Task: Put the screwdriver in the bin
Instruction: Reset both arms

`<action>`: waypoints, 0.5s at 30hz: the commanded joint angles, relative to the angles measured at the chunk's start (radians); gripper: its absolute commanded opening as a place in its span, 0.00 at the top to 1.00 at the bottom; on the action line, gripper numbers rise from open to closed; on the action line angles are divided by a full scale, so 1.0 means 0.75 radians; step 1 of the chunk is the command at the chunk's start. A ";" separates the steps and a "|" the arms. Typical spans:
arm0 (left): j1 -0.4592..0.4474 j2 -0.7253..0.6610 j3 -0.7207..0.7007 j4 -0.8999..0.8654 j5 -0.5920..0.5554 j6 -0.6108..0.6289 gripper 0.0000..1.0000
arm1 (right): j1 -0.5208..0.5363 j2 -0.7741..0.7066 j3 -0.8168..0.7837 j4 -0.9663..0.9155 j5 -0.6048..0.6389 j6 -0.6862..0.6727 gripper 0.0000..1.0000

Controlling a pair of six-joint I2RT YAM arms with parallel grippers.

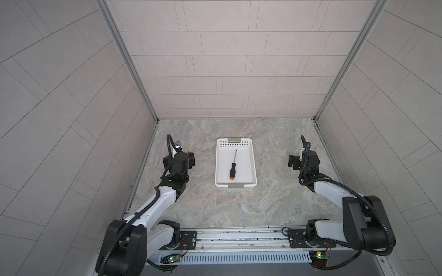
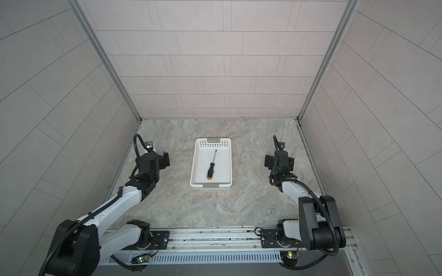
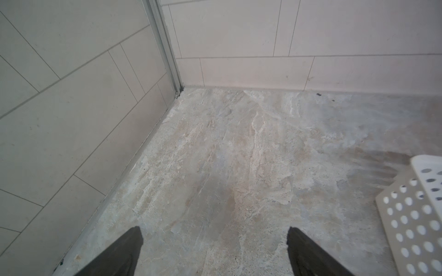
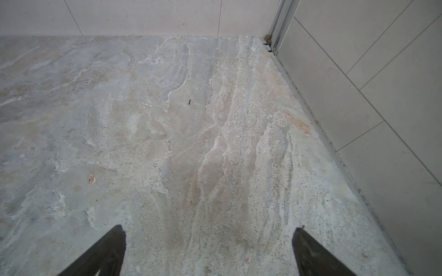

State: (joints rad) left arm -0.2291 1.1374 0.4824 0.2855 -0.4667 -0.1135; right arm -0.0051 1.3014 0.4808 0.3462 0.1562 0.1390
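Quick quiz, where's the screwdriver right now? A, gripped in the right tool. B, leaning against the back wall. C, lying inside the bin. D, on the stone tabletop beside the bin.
C: in both top views the screwdriver lies flat on the floor of the bin, its orange end toward the robot, while the left tool and the right tool are open and empty.

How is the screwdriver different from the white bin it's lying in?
The screwdriver is slim and black with an orange end; the bin is broad, white and box-shaped, with holes in its short ends. The screwdriver is shorter than the bin and fits on its floor with room to spare. The screwdriver lies at a slight slant, while the bin sits straight. Both rest flat, and nothing holds either one.
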 commanded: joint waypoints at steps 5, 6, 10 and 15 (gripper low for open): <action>0.023 0.093 -0.048 0.262 -0.076 -0.030 0.00 | -0.012 0.017 -0.087 0.253 -0.041 0.030 0.00; 0.025 0.110 -0.038 0.260 -0.089 -0.030 0.00 | -0.013 0.008 -0.111 0.304 -0.031 0.029 0.00; 0.025 0.167 0.040 0.177 -0.156 -0.028 0.00 | -0.013 0.004 -0.179 0.445 0.010 -0.007 0.00; 0.028 0.252 -0.012 0.369 -0.028 0.266 0.00 | -0.012 0.088 -0.208 0.583 0.034 -0.010 0.00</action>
State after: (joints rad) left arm -0.2153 1.2869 0.4965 0.4503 -0.5346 -0.0563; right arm -0.0097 1.3346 0.3313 0.6743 0.1596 0.1413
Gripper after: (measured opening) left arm 0.995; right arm 0.996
